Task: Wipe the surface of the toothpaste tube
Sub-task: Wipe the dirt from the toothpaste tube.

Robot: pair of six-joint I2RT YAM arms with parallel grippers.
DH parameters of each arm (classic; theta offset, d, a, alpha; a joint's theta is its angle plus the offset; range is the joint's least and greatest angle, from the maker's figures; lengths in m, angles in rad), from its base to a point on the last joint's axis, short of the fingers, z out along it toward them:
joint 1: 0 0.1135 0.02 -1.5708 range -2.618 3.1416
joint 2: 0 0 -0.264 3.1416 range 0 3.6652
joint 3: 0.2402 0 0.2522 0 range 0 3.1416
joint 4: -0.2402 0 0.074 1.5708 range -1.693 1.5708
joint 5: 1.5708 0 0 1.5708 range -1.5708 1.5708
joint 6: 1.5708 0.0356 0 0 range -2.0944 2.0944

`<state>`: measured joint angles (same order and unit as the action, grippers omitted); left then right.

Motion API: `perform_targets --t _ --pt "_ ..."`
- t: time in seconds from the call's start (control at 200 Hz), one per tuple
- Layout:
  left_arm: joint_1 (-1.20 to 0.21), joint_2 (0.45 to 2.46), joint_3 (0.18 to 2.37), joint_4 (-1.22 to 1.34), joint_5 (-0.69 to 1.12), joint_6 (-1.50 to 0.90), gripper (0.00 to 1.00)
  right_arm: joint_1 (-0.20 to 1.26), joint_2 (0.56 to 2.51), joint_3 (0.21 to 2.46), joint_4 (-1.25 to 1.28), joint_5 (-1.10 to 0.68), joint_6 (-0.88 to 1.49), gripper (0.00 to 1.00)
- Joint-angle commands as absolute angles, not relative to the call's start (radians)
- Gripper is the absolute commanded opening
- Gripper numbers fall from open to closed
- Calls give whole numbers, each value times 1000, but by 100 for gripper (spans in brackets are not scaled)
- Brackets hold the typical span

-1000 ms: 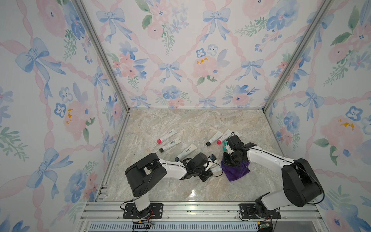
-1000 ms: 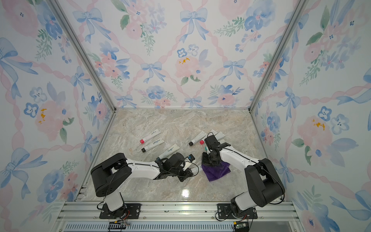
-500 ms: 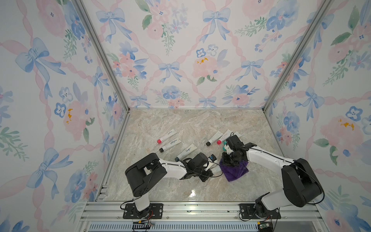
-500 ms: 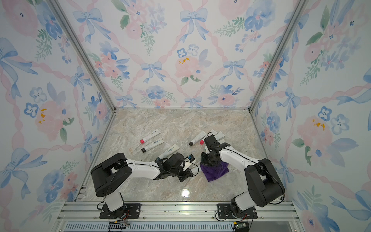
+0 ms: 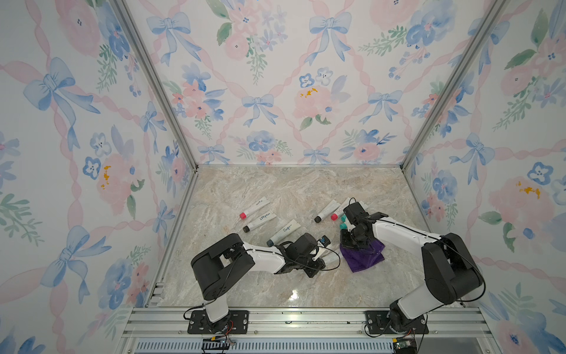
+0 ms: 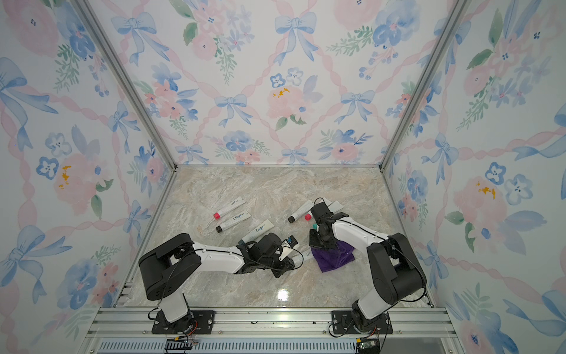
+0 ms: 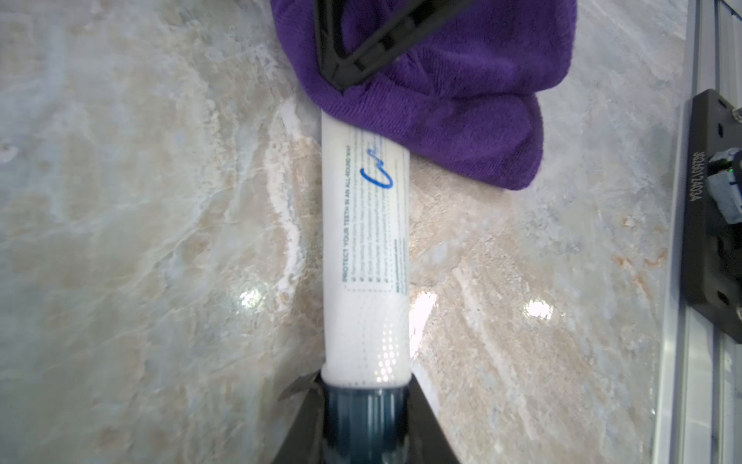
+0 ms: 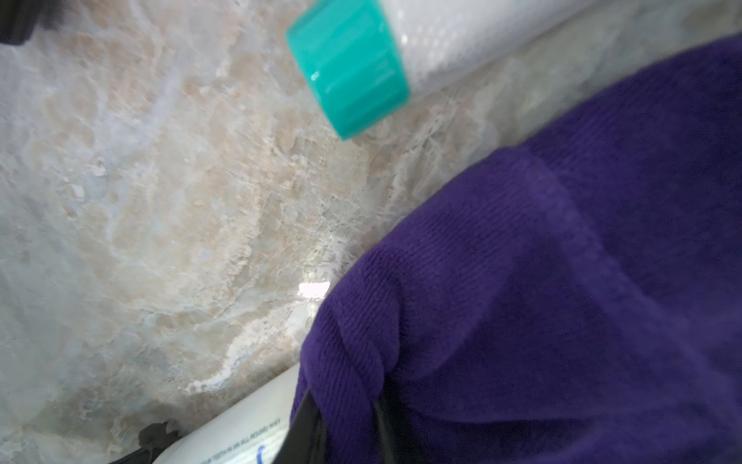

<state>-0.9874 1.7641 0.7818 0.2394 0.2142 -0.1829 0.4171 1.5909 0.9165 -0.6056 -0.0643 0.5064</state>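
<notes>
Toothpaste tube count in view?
8. Left row: red-capped, black-capped, blue-capped. Beside right arm: another black-capped, another red-capped, two teal-capped. Held tube in left gripper, end under purple cloth. Right arm may hide more.

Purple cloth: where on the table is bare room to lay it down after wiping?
Free: the back strip of the table between the lying tubes and the rear wall; also the front strip between the purple cloth and the rail. Crowded: the middle, where the cloth meets the held tube.
</notes>
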Motion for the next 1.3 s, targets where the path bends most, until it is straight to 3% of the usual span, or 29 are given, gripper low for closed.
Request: perform_targets --t 0.0,0.115,0.33,0.5,0.715,0.905,1.085,1.295 --pt "-980 1792 769 193 195 -177 23 394 1623 864 -635 -68 490 19" --pt "-980 1793 770 195 198 -178 23 423 1587 837 -600 -208 519 18" --pt "-979 1799 774 195 199 -175 23 551 1505 809 -623 -265 575 18" --pt "-979 1798 775 195 199 -174 24 584 1504 801 -632 -242 582 19" --pt "-976 1790 770 195 195 -174 24 483 1537 849 -748 -37 501 19" --pt "-976 1786 767 195 193 -174 24 423 1609 906 -749 8 466 19" --pt "-976 1786 767 195 191 -174 24 435 1634 903 -717 -18 476 19" --pt "-976 1789 769 195 186 -173 24 567 1540 864 -686 -154 556 19"
